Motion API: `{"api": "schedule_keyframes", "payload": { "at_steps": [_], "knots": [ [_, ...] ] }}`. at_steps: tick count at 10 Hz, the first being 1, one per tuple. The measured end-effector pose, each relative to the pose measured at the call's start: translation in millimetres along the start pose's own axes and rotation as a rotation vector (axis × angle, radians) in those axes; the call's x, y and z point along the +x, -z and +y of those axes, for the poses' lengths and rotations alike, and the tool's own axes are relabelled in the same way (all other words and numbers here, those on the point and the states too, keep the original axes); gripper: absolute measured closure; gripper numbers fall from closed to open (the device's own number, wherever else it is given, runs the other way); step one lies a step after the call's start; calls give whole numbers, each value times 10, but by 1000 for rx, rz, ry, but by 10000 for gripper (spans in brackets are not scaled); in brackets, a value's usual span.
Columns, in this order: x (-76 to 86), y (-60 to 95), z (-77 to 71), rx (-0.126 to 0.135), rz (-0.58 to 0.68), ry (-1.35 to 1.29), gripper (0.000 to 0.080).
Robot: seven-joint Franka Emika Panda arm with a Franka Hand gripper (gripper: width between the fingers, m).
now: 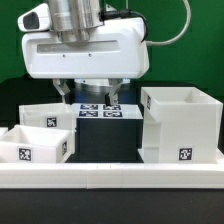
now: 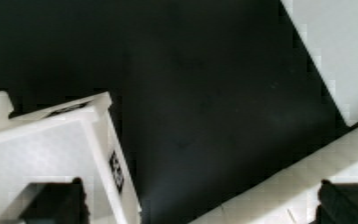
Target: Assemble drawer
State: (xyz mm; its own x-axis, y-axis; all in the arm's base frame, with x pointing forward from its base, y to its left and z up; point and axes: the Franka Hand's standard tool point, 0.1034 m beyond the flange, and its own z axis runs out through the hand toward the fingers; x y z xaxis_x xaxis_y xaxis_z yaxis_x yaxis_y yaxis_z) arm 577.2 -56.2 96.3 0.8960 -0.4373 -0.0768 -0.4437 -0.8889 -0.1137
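The drawer's large cube-shaped housing [image 1: 180, 125] stands open-topped at the exterior view's right. Two shallow white trays sit at the left, one further back [image 1: 45, 117] and one nearer [image 1: 35, 147], each with a square tag. My gripper [image 1: 90, 97] hangs above the gap between the back tray and the housing, open and empty. In the wrist view a tray's wall with its tag [image 2: 108, 150] lies just inside one dark finger [image 2: 51, 203]. The other finger [image 2: 345, 202] is over a white strip. The gripper [image 2: 197, 208] holds nothing.
The marker board [image 1: 100, 111] lies flat behind the fingers. A long white rail [image 1: 110, 180] runs along the front. A white surface [image 2: 345, 50] shows at one corner of the wrist view; I cannot tell which part it is. Dark table [image 2: 194, 90] fills the middle.
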Motion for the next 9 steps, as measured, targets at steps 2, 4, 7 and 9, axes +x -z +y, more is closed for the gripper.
{"api": "schedule_keyframes", "payload": {
  "at_steps": [2,4,7,9],
  "knots": [
    [22,-142,161,-24,-15,42,151],
    [68,-231,210,-36,-11,66,151],
    [149,-416,321,-51,4,66,151],
    [90,-610,408,-62,-24,81,151]
  ]
}}
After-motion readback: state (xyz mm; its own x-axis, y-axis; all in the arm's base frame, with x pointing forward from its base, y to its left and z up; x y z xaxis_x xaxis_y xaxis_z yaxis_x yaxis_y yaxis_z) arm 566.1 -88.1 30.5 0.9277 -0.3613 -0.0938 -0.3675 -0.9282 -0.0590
